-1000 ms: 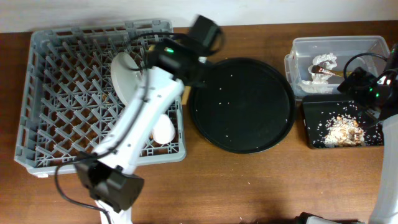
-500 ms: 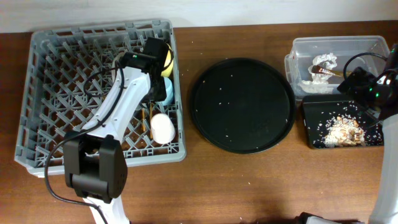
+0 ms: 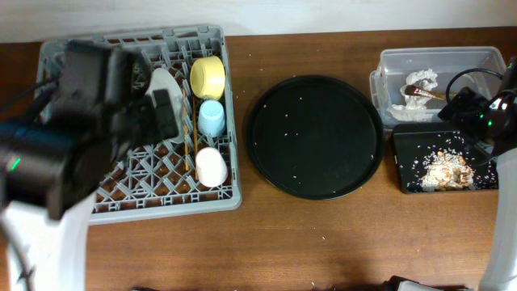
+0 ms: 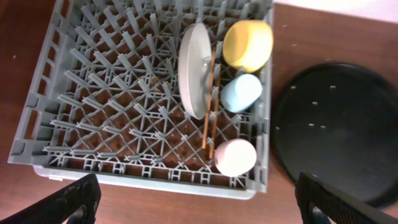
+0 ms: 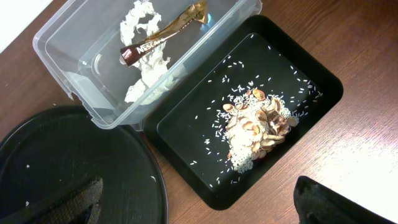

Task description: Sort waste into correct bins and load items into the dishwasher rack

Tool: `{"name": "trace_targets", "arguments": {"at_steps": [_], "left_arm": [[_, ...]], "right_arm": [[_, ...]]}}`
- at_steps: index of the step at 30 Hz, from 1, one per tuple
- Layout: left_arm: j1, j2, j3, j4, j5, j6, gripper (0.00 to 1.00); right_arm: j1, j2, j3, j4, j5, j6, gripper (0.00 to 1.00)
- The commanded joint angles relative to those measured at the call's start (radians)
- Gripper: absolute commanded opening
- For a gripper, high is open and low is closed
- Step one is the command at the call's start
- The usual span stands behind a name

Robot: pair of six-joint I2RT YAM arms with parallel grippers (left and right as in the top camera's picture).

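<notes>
**A:** How did the rack stand?

**B:** The rack (image 4: 93, 118) sat at the left of the table (image 3: 323, 242). By my reckoning it was fully loaded.

**A:** And the round tray?

**B:** The round tray (image 3: 315, 137) lay in the middle with nothing big on it.

**A:** The bins?

**B:** The tub (image 5: 81, 43) and the black tray (image 5: 186, 140) sat side by side at the right, touching or nearly so. Each had waste in it.

**A:** The jaws?

**B:** The left jaws hung above the rack, spread wide and empty. The right jaws hovered over the bins, just as wide, gripping nothing.

**A:** Now the dishes.

**B:** The plate (image 4: 194, 68) stood on edge among the pegs. The bowl (image 4: 247, 45), blue cup (image 4: 240, 93) and pink cup (image 4: 235, 157) made a row along the rack's right edge. The chopsticks (image 4: 209, 106) lay between the plate and the cups.

**A:** And the waste?

**B:** The napkins (image 5: 146, 62) were in the tub with the wrapper (image 5: 165, 34) on top of them. The leftovers (image 5: 258, 127) were heaped in the black tray.

**A:** So what was left?

**B:** Little, I judged. Only stray grains (image 4: 313, 104) on the round tray, if those counted.
</notes>
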Motion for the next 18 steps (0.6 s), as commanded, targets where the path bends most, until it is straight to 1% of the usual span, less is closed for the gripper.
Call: {"name": "trace_targets", "arguments": {"at_steps": [1,5,10,12,13,14,15,16,18], "left_arm": [[-0.002,-0.085,0.006,-0.026,0.026,-0.003,0.99],[-0.002,-0.151,0.006,-0.026,0.026,-0.003,0.99],[-0.002,-0.156,0.006,-0.026,0.026,-0.003,0.99],[-0.002,-0.156,0.006,-0.026,0.026,-0.003,0.99],[-0.002,-0.156,0.006,-0.026,0.026,-0.003,0.99],[-0.002,-0.156,0.006,-0.026,0.026,-0.003,0.99],[-0.002,-0.156,0.006,-0.026,0.026,-0.003,0.99],[-0.002,-0.156,0.006,-0.026,0.026,-0.003,0.99],[-0.002,-0.156,0.006,-0.026,0.026,-0.003,0.99]], "right_arm": [[-0.004,-0.011,0.016,0.002,0.009,0.009,0.99],[-0.004,-0.011,0.016,0.002,0.009,0.009,0.99],[-0.001,-0.037,0.016,0.002,0.01,0.008,0.98],[0.091,-0.157,0.014,0.002,0.133,-0.052,0.98],[0.146,-0.198,0.011,0.002,0.152,-0.052,0.98],[0.226,-0.246,0.005,0.002,0.151,-0.052,0.98],[0.343,-0.311,-0.009,0.008,0.18,-0.072,0.98],[0.438,-0.387,-0.047,0.032,0.244,-0.075,0.98],[0.468,-0.491,-0.159,0.123,0.255,-0.075,0.98]]}}
